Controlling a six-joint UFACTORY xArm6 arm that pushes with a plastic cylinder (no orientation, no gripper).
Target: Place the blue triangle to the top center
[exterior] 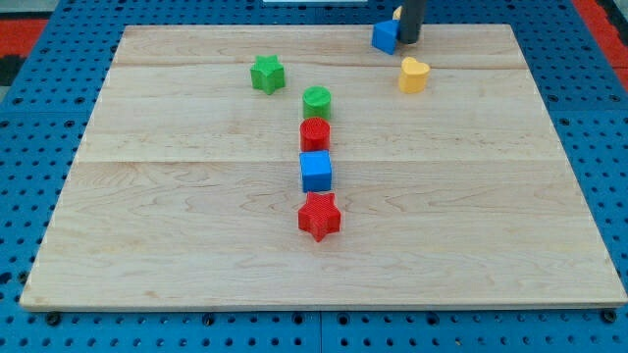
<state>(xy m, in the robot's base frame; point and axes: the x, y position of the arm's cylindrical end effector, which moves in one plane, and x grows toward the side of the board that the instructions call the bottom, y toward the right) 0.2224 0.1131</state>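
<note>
The blue triangle [384, 37] lies near the board's top edge, right of centre. My tip [409, 41] stands right beside it, touching its right side. The dark rod rises out of the view's top. A small orange-yellow piece [397, 13] shows behind the rod at the top edge, mostly hidden.
A yellow heart [413, 75] lies just below my tip. A green star [266, 74] sits at upper left. A column runs down the middle: green cylinder [317, 101], red cylinder [315, 133], blue cube [316, 172], red star [319, 217]. The wooden board [147, 226] rests on blue pegboard.
</note>
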